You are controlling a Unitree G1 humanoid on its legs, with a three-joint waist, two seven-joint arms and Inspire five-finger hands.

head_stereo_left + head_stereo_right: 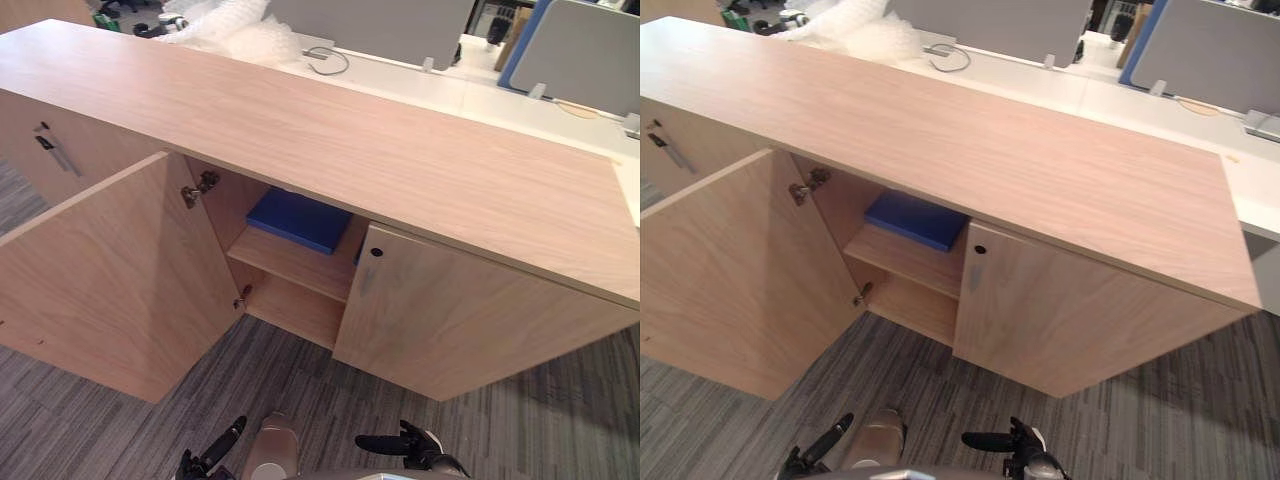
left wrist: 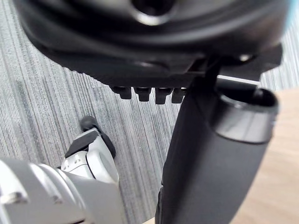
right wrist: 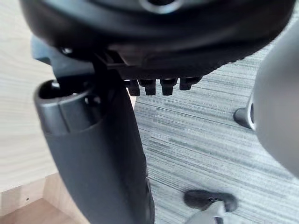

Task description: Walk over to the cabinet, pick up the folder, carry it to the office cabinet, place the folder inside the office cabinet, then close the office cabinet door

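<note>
The blue folder lies flat on the upper shelf inside the cabinet. Its right end is in view just left of the closed right door. It looks thin, stiff and light, probably with a smooth cover that could slide on the wood. If it needs shifting, I'd pinch its near edge, thumb on top and fingers under.

The left door stands swung out to the near left. It is rigid, so a flat push near its free edge should close it.

Low and near, the left hand and right hand hang with fingers loose and apart, holding nothing.
</note>
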